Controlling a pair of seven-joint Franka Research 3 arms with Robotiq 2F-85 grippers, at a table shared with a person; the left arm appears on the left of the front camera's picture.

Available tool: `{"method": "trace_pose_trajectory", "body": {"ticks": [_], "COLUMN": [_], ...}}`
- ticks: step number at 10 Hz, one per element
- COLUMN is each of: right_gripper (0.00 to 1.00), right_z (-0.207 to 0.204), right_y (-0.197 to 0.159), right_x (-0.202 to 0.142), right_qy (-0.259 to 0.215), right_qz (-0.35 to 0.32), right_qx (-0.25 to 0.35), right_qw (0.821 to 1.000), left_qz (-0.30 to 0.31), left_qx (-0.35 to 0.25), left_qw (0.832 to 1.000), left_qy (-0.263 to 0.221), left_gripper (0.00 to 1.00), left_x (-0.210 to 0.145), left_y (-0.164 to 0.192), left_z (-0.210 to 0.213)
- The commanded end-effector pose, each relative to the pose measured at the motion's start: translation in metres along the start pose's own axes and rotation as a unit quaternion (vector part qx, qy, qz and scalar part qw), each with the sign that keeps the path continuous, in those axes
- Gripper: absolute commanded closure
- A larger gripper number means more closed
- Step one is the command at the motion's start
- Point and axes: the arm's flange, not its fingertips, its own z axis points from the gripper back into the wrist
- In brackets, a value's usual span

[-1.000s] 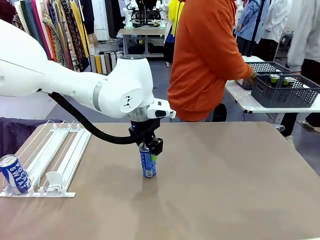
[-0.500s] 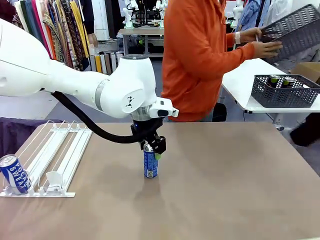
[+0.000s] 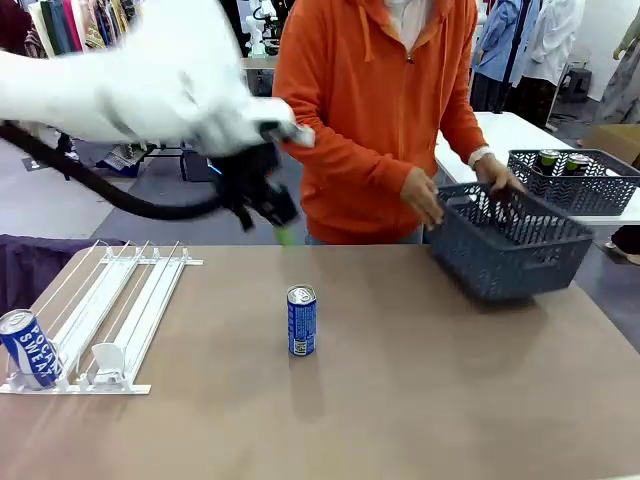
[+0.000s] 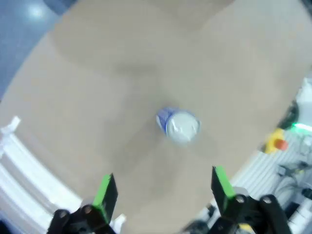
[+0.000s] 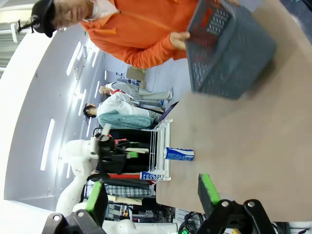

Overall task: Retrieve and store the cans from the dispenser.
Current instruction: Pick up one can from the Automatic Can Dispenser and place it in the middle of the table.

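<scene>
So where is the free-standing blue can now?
In the front view the blue can stands upright near the middle of the table, between the dispenser at the robot's left and the grey basket at its right, below the open left gripper.

Robot lab / data-collection hall. Evidence: white robot arm over a brown work table; yellow/red button, prob. an e-stop, past the table edge in left wrist view; shop-style dispenser on table, near left. Far left: clothes rack w/ hanging garments. Far right: white table w/ grey mesh basket, other ppl standing. Long ceiling light strips, big open floor.
</scene>
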Motion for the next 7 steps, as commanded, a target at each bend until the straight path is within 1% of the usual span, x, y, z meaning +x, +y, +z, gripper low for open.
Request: {"method": "trace_pose_trajectory", "body": {"ticks": [1, 2, 3, 4, 5, 6, 7], "right_gripper": [0.0, 0.0, 0.0, 0.0, 0.0, 0.0, 0.0], "right_z": [-0.001, -0.001, -0.001, -0.001, -0.001, -0.001, -0.001], "right_y": [0.003, 0.003, 0.003, 0.003, 0.003, 0.003, 0.003], "right_x": [0.003, 0.003, 0.003, 0.003, 0.003, 0.003, 0.003], "right_qy": [-0.007, -0.007, -0.007, -0.007, -0.007, -0.007, -0.007], "right_qz": [0.014, 0.014, 0.014, 0.014, 0.014, 0.014, 0.014], "right_qx": [0.013, 0.013, 0.013, 0.013, 0.013, 0.013, 0.013], "right_qw": [1.0, 1.0, 1.0, 1.0, 1.0, 1.0, 1.0], "left_qz": [0.019, 0.071, 0.141, 0.181, 0.219, 0.243, 0.285], "left_qx": [-0.135, -0.141, -0.143, -0.208, -0.241, -0.267, -0.275], "left_qw": [0.991, 0.987, 0.977, 0.956, 0.933, 0.909, 0.882], "left_qy": [-0.002, -0.038, -0.071, -0.101, -0.154, -0.206, -0.255], "left_gripper": [0.0, 0.0, 0.0, 0.0, 0.0, 0.0, 0.0], "left_x": [-0.079, -0.131, -0.185, -0.248, -0.304, -0.354, -0.401], "left_y": [0.08, 0.117, 0.153, 0.191, 0.216, 0.231, 0.244], "left_z": [0.078, 0.114, 0.142, 0.169, 0.186, 0.191, 0.187]}}
